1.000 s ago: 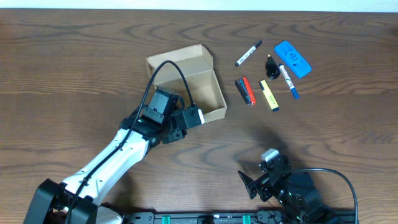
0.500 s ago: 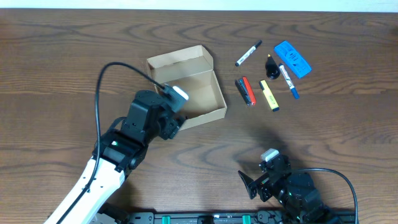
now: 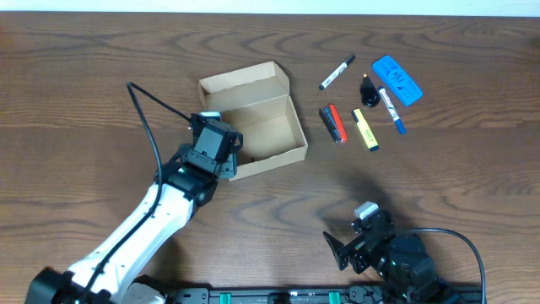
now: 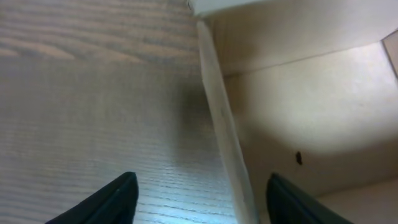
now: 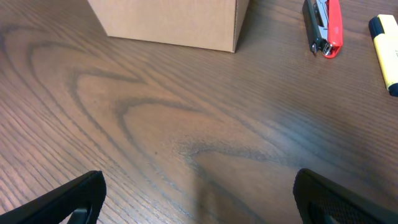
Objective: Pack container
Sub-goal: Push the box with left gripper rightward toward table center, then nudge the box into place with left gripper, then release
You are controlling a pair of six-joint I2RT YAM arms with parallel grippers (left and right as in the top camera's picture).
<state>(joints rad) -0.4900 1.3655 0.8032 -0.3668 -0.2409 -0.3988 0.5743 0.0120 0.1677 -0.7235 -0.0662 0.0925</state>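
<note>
The container (image 3: 268, 131) is a tan cardboard box, open, its flap lid (image 3: 245, 78) standing at the back. My left gripper (image 3: 223, 145) is open at the box's left wall. In the left wrist view (image 4: 199, 199) it straddles that wall (image 4: 222, 124), with one finger over the table and the other inside the box. The box floor that shows is bare. My right gripper (image 3: 359, 241) is open and empty low over the table near the front edge (image 5: 199, 199). It looks toward the box's front corner (image 5: 180, 22).
Right of the box lie a black marker (image 3: 337, 72), a blue eraser (image 3: 396, 78), a small black object (image 3: 368, 87), a blue pen (image 3: 391, 110), a red and black stapler (image 3: 332, 123) and a yellow highlighter (image 3: 364, 129). The stapler (image 5: 323, 25) and highlighter (image 5: 385, 50) also show in the right wrist view.
My left gripper has swung from the box's front wall leftward and back to its left wall. The right arm and the loose items have not moved.
</note>
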